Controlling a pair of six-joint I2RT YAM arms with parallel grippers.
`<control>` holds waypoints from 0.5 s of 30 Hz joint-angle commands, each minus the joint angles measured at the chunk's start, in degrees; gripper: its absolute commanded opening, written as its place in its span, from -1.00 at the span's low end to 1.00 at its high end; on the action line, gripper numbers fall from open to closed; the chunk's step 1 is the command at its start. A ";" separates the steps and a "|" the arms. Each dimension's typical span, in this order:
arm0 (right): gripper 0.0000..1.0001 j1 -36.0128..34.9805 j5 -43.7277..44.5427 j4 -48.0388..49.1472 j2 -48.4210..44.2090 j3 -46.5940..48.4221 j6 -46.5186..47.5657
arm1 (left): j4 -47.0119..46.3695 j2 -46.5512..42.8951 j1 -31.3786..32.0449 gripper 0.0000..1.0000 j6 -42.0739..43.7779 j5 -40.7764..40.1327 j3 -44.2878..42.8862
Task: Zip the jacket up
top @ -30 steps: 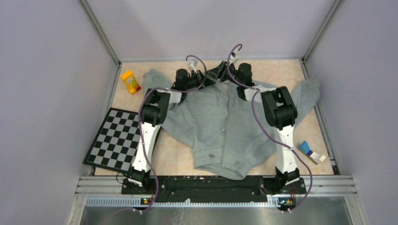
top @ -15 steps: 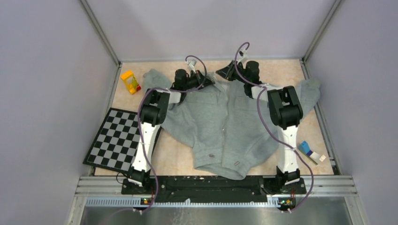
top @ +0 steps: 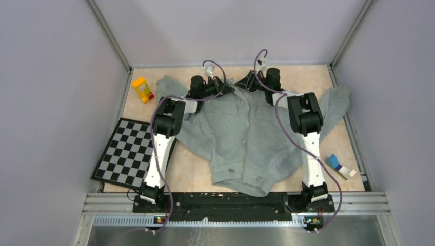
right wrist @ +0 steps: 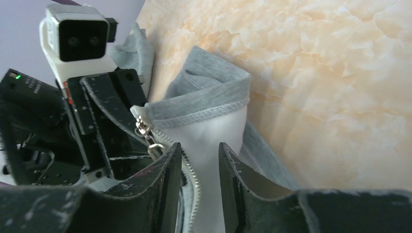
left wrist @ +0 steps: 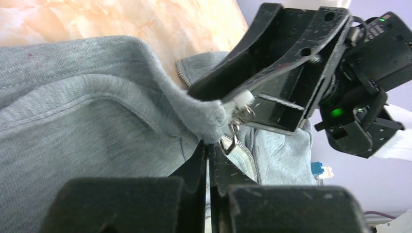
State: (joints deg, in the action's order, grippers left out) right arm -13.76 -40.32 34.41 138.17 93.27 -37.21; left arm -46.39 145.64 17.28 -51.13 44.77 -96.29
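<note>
The grey fleece jacket (top: 246, 133) lies flat on the table with its collar at the far end and its front closed up to near the collar. My left gripper (top: 229, 88) is shut on the left collar edge (left wrist: 199, 114), right beside the metal zipper pull (left wrist: 234, 131). My right gripper (top: 245, 82) is at the collar from the other side. In the right wrist view it (right wrist: 200, 153) is open, its fingers on either side of the white inner collar and zipper teeth (right wrist: 194, 177). The pull (right wrist: 149, 138) hangs just left of its left finger.
A checkerboard (top: 125, 151) lies at the left. A yellow toy (top: 142, 88) stands at the far left. A blue and white block (top: 338, 165) lies at the right near the front. Frame walls enclose the table.
My right gripper moved to the right and came down to the collar top. My left gripper has kept its hold in place.
</note>
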 commanded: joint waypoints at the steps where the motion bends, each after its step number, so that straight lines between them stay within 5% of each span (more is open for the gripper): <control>1: -0.28 -0.27 -2.96 0.95 1.95 4.39 -0.45 | -3.65 -1.42 -0.32 -1.00 -0.20 1.45 -0.21; 15: -0.22 -0.52 -7.98 7.76 2.30 1.97 -4.64 | -3.30 -1.47 -0.42 -1.00 0.11 1.89 -0.39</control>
State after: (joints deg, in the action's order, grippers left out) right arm -13.78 -45.87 36.86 140.44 95.00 -40.60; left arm -46.41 145.64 17.26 -51.13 45.63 -96.29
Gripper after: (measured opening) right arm 0.398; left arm 0.005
